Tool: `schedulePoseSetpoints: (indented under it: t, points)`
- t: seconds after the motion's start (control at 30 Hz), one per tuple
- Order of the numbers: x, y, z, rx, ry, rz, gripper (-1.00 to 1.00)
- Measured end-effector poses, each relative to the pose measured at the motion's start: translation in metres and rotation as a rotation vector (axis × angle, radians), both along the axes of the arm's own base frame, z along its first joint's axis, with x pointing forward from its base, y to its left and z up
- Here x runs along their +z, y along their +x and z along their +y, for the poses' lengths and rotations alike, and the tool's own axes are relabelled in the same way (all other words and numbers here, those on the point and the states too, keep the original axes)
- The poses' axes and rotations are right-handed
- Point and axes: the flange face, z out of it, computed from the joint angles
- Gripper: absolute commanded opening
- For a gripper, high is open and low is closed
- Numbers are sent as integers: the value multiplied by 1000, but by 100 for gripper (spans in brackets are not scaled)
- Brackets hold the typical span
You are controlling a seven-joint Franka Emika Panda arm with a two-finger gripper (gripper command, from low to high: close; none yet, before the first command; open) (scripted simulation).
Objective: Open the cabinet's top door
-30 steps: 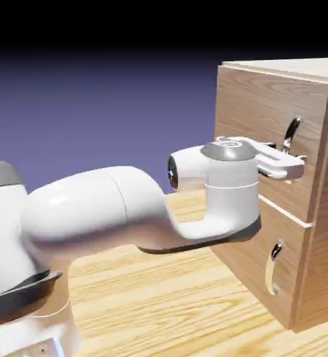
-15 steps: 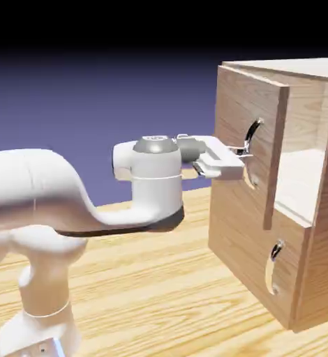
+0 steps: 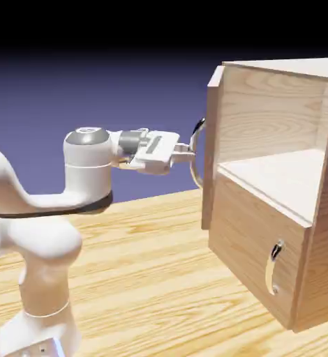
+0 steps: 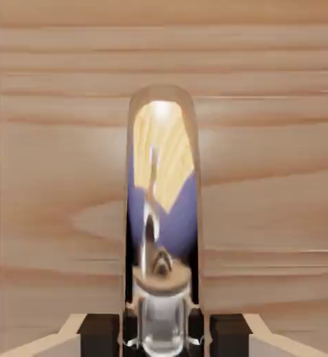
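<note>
Cabinet (image 3: 278, 209) — light oak grain, sits on the worktop (image 3: 146, 272) at the exterior view's right. Top door (image 3: 211, 150) is swung wide, seen edge-on, upper compartment exposed with a pale shelf inside. Lower panel (image 3: 254, 240) is shut, with its own silver handle. Gripper (image 3: 183, 148) jaws clamped on the top door's handle (image 4: 163, 209) — curved, mirror-silver. No readable markings.

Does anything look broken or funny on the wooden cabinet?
Nothing looks broken. The top door of the cabinet stands swung wide open, edge-on in the exterior view, because the gripper is shut on its silver handle. The lower panel sits closed and straight.
</note>
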Motion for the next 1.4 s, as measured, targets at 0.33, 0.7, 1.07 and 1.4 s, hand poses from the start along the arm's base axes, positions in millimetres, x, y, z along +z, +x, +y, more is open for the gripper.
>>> schedulePoseSetpoints:
  t: [0.33,0.7,1.07,1.4]
  points:
    - [0,-29,51,-149,0,0,-100]
    - [0,-58,132,-365,0,0,-100]
    - [0,-68,233,-622,1,0,-100]
    - [0,-59,308,-811,0,0,-100]
